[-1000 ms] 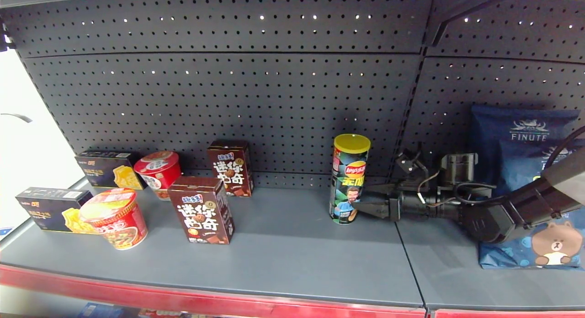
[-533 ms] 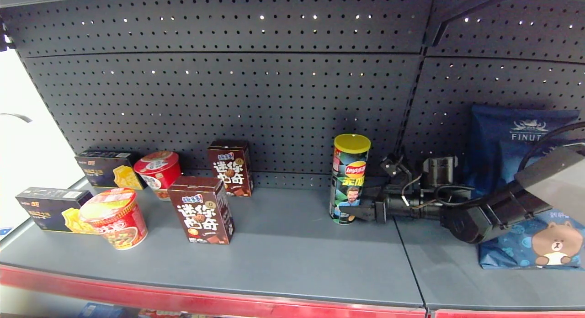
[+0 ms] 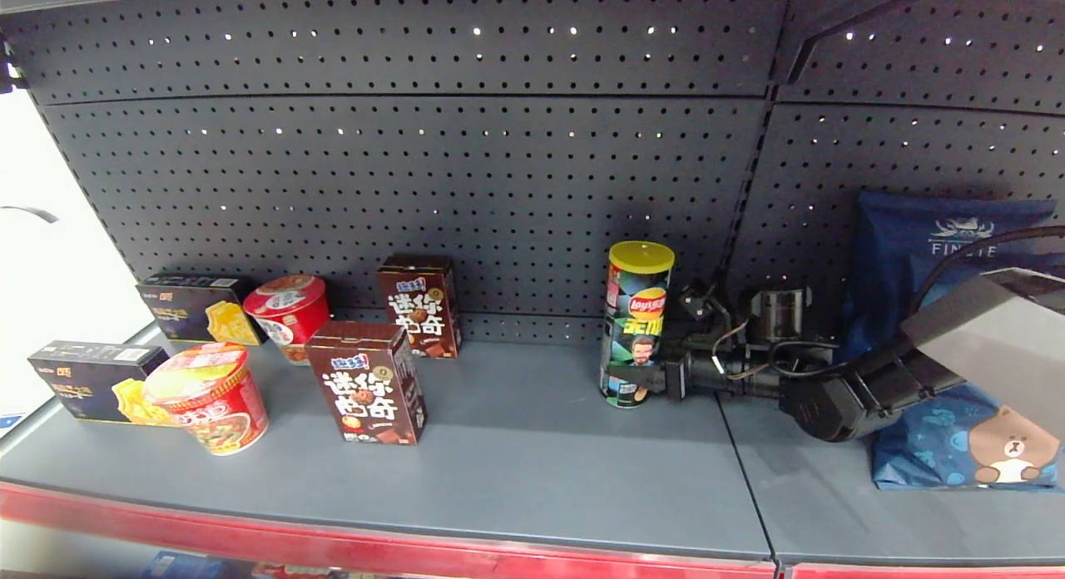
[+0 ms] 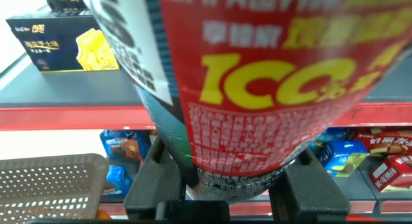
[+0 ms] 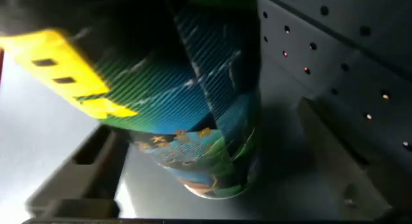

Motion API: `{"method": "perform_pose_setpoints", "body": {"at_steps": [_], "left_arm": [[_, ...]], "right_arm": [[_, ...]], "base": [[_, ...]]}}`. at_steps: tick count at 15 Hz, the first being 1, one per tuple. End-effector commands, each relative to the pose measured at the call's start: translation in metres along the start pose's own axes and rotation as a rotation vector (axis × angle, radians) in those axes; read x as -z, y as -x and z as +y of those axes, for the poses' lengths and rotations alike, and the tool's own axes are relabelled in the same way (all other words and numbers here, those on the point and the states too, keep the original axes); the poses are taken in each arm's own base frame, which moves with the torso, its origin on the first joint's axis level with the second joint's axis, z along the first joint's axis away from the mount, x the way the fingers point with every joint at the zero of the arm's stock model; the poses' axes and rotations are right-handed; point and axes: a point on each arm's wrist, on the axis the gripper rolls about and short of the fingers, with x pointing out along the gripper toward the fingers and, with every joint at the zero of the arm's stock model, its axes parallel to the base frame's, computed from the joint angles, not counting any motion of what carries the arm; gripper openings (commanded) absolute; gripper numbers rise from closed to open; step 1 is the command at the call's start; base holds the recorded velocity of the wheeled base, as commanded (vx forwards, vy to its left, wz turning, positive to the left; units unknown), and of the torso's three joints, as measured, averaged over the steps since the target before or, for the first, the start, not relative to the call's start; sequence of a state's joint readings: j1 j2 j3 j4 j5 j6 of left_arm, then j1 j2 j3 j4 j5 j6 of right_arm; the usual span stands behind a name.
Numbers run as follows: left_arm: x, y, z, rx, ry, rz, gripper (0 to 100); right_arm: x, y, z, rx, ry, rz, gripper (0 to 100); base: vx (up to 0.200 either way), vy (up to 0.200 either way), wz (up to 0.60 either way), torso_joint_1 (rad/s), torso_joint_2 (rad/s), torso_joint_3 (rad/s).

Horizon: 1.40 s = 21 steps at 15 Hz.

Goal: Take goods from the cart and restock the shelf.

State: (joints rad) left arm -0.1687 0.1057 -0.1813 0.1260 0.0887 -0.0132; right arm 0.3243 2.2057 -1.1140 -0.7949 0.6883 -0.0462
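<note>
While the right arm lies level over the shelf from the right, right gripper has its 2 fingers spread around the chips can, and left gripper clamps a red can.

Chips can stands upright mid-shelf, close before the back panel. The right hand sits at its right, one finger either side of the can's lower part. Left of the can: front snack box, rear snack box behind it. Further left, front noodle cup and rear noodle cup. At the far left end, front flat box and rear flat box. Right of the can, bags lean on the back panel behind the right arm. Out before the shelf, the left hand holds a second can between its fingers.
</note>
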Motion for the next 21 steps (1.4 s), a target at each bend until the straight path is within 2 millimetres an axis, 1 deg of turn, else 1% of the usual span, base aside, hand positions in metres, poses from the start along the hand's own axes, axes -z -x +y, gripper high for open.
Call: {"method": "perform_pose_setpoints", "body": {"at_steps": [1, 2, 4, 6, 8, 9, 10, 12, 13, 14, 17, 19, 21], "left_arm": [[0.002, -0.001, 0.000, 0.000, -0.001, 0.006, 0], [0.003, -0.001, 0.000, 0.000, -0.002, 0.009, 0], [0.006, -0.002, 0.000, -0.001, -0.003, 0.022, 0], [0.008, -0.003, 0.000, -0.001, -0.003, 0.025, 0], [0.007, -0.003, 0.000, -0.002, 0.000, 0.020, 0], [0.007, -0.003, 0.000, -0.004, 0.000, 0.020, 0], [0.007, -0.003, 0.000, -0.004, 0.000, 0.020, 0], [0.007, -0.003, 0.000, -0.004, 0.000, 0.020, 0], [0.007, -0.003, 0.000, -0.005, 0.000, 0.018, 0], [0.006, -0.002, 0.000, -0.019, 0.001, 0.015, 0], [0.005, -0.002, 0.000, -0.028, -0.002, 0.011, 0], [0.005, -0.002, 0.001, -0.029, -0.005, 0.011, 0], [0.003, -0.002, 0.001, -0.046, -0.005, 0.004, 0]], "right_arm": [[-0.003, 0.002, 0.003, 0.017, 0.005, -0.004, 0], [-0.008, 0.005, 0.012, 0.029, 0.011, -0.005, 0], [-0.015, 0.018, 0.030, 0.017, 0.026, -0.006, 0], [-0.018, 0.039, 0.051, 0.010, 0.046, -0.008, 0], [-0.021, 0.056, 0.067, 0.067, 0.071, -0.030, 0], [-0.021, 0.061, 0.072, 0.094, 0.082, -0.048, 0], [-0.020, 0.071, 0.078, 0.137, 0.100, -0.076, 0], [-0.015, 0.086, 0.102, 0.149, 0.106, -0.085, 0], [-0.012, 0.089, 0.108, 0.144, 0.104, -0.077, 0], [-0.002, 0.098, 0.123, 0.147, 0.095, -0.050, 0], [0.010, 0.104, 0.144, 0.200, 0.073, -0.068, 0], [0.016, 0.106, 0.148, 0.206, 0.045, -0.085, 0], [0.019, 0.106, 0.148, 0.213, 0.032, -0.082, 0]], "base": [[0.000, 0.000, 0.00, 0.000, 0.00, 0.000], [0.000, 0.000, 0.00, 0.000, 0.00, 0.000], [0.000, 0.000, 0.00, 0.000, 0.00, 0.000], [0.000, 0.000, 0.00, 0.000, 0.00, 0.000], [0.000, 0.000, 0.00, 0.000, 0.00, 0.000], [0.000, 0.000, 0.00, 0.000, 0.00, 0.000], [0.000, 0.000, 0.00, 0.000, 0.00, 0.000], [0.000, 0.000, 0.00, 0.000, 0.00, 0.000], [0.000, 0.000, 0.00, 0.000, 0.00, 0.000], [0.000, 0.000, 0.00, 0.000, 0.00, 0.000], [0.000, 0.000, 0.00, 0.000, 0.00, 0.000], [0.000, 0.000, 0.00, 0.000, 0.00, 0.000], [0.000, 0.000, 0.00, 0.000, 0.00, 0.000]]}}
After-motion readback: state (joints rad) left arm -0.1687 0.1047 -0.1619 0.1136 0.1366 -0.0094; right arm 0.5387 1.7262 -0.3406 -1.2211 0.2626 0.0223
